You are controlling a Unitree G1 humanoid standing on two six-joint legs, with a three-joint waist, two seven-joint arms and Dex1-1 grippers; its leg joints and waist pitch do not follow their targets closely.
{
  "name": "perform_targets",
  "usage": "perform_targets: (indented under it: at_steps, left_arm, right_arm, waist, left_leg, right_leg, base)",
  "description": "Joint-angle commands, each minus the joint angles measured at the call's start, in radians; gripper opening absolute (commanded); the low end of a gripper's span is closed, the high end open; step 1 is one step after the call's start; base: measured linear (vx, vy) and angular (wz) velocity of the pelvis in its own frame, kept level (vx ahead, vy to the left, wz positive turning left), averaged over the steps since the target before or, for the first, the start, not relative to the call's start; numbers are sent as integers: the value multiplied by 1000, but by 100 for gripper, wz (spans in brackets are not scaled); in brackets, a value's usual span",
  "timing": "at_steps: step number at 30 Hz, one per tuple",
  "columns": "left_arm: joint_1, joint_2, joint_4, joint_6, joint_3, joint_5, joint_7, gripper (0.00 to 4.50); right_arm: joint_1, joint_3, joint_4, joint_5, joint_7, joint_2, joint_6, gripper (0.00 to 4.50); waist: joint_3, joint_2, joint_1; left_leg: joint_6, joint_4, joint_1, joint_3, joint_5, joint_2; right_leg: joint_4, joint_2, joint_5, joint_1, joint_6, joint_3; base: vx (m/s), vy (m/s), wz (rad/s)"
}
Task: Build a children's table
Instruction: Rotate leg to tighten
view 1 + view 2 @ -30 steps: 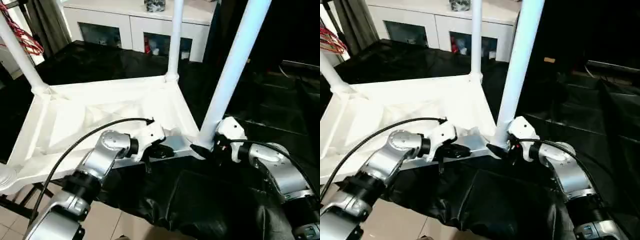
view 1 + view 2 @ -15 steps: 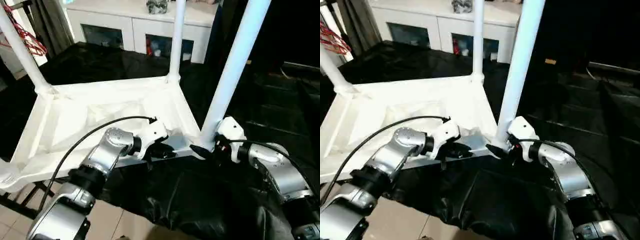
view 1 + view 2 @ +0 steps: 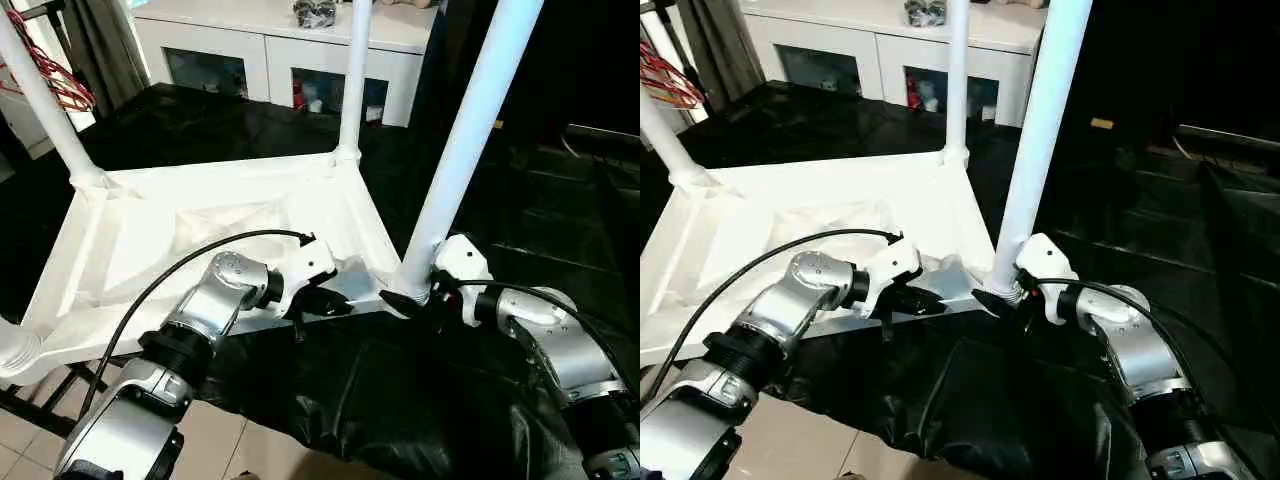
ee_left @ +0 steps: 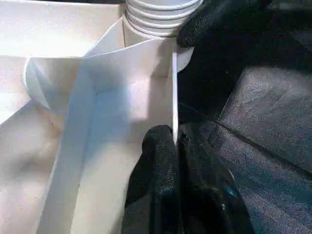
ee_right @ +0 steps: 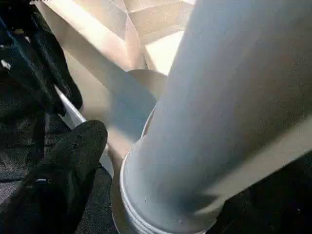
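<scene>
The children's table lies upside down, its white ribbed top (image 3: pixel 200 215) facing up. Three legs stand in corner sockets: one at the near right (image 3: pixel 465 150), one at the far right (image 3: pixel 352 80) and one at the far left (image 3: pixel 45 105). My left gripper (image 3: pixel 330 305) is shut on the thin near rim (image 4: pixel 173 87) of the top, close to the near right corner. My right gripper (image 3: pixel 405 298) stands open around the base of the near right leg (image 5: pixel 209 122), with one black finger (image 5: pixel 73 161) beside the ribbed foot of the leg.
A white cabinet with glass doors (image 3: pixel 280 50) stands behind the table. Black cloth (image 3: pixel 400 400) covers the surface under and in front of the top. Red cables (image 3: pixel 60 85) hang at the far left. Tiled floor (image 3: pixel 30 440) shows at the near left.
The view has shifted slightly. My left forearm has swung in a little, but both grippers stay at the same places on the rim and the leg.
</scene>
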Motion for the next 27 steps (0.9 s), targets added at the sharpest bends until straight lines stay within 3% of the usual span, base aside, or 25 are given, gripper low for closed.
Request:
perform_targets:
  at_steps: [1,6,12,17,27]
  left_arm:
    - [17,13,42,29,-32,30,-1,8]
    - [16,17,29,28,-15,25,7,0]
    - [27,27,17,28,-13,26,8,0]
    - [33,34,13,28,-7,29,13,0]
    - [29,46,15,30,-1,28,20,0]
  right_arm:
    - [5,-11,-1,12,6,-1,20,450]
    - [-4,-24,22,28,3,13,30,394]
    - [-10,-18,41,25,8,17,33,350]
    - [-21,-12,77,21,14,20,26,294]
    - [-54,-8,145,21,19,40,8,279]
  waist:
    - [-57,-4,5]
    - [-53,-4,5]
    - [-54,-4,5]
    - [-52,-7,3]
    - [-49,-7,-2]
  left_leg:
    - [76,-90,3,-31,-128,84]
    - [59,-95,4,-32,-177,85]
    - [61,-94,3,-31,-156,85]
    - [60,-96,3,-31,-171,86]
    - [45,-100,1,-33,-199,86]
  right_leg:
    - [-76,-80,-60,49,-300,55]
    - [-84,-82,-135,48,-293,56]
    - [-79,-82,-96,48,-298,56]
    - [-84,-84,-136,46,-292,56]
    - [-89,-84,-194,43,-277,57]
  base:
    - [0,0,0]
    - [0,0,0]
    - [0,0,0]
    - [0,0,0]
    - [0,0,0]
